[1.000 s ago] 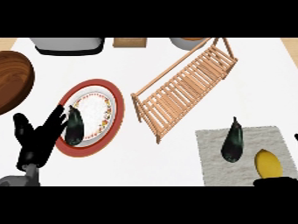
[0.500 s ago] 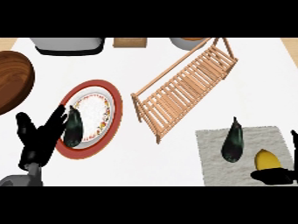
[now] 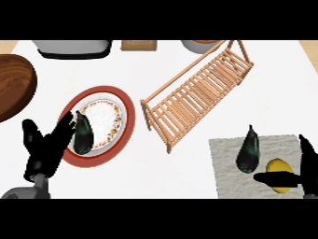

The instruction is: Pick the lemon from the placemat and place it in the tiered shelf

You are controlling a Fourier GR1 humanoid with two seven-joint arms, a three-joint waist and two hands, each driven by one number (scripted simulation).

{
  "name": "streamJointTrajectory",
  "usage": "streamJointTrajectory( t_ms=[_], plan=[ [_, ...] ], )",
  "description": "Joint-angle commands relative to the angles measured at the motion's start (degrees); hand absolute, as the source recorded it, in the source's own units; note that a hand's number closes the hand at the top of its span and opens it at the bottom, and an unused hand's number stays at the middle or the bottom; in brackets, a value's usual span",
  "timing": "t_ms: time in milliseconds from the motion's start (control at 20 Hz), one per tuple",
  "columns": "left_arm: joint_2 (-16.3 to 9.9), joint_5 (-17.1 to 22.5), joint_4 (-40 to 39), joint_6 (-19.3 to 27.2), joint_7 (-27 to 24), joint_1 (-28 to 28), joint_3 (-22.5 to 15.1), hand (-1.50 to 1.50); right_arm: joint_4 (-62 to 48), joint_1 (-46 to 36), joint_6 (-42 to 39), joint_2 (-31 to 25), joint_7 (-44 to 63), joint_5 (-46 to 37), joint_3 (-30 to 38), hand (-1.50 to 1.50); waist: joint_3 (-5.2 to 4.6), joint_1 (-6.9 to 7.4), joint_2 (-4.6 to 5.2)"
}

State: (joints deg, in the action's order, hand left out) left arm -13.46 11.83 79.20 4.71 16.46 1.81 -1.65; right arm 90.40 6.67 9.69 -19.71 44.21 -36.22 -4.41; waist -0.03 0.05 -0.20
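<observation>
1. Counter [image 3: 258,93]: white top fills the view; tan strips show at the far left and far right edges.
2. 12 o'clock: grey vessel [image 3: 73,48], small wooden block [image 3: 139,45], and an orange-rimmed bowl [image 3: 204,45], all cut by the upper edge.
3. 9 to 10 o'clock: large dark wooden bowl [image 3: 3,88], partly out of view.
4. 8 o'clock: red-rimmed plate [image 3: 99,121], tilted.
5. Centre to 1 o'clock: slatted wooden tiered shelf [image 3: 196,93], running diagonally.
6. 4 to 5 o'clock: grey placemat [image 3: 226,168], to the right of the shelf's lower end.
</observation>
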Motion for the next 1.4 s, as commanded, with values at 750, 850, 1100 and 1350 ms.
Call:
streamJointTrajectory(
  t_ms=[750,850,1100,1350],
  plan=[
    [0.83,-1.84,-7.71,-2.25,-3.36,3.97,3.62,0.00,9.67,3.23,-2.71,2.19,-10.25,-4.89,-6.03,1.50,-0.04,-0.78,0.16],
    [1.40,-1.52,-1.25,-2.21,-0.61,-0.31,1.18,0.00,10.34,0.35,-10.49,-0.86,-21.22,-1.86,-13.77,1.50,0.00,0.76,-0.23],
    [0.32,-2.19,-2.92,-3.24,0.10,2.20,0.66,0.00,15.61,-3.78,-23.14,-4.31,-40.10,0.56,-31.37,1.50,0.08,3.78,0.01],
    [0.95,-1.50,-1.43,-1.93,-1.75,-1.22,2.32,0.00,33.75,-4.86,-28.41,-12.81,-46.99,9.65,-23.48,1.50,-0.01,-0.26,-0.29]
  ],
)
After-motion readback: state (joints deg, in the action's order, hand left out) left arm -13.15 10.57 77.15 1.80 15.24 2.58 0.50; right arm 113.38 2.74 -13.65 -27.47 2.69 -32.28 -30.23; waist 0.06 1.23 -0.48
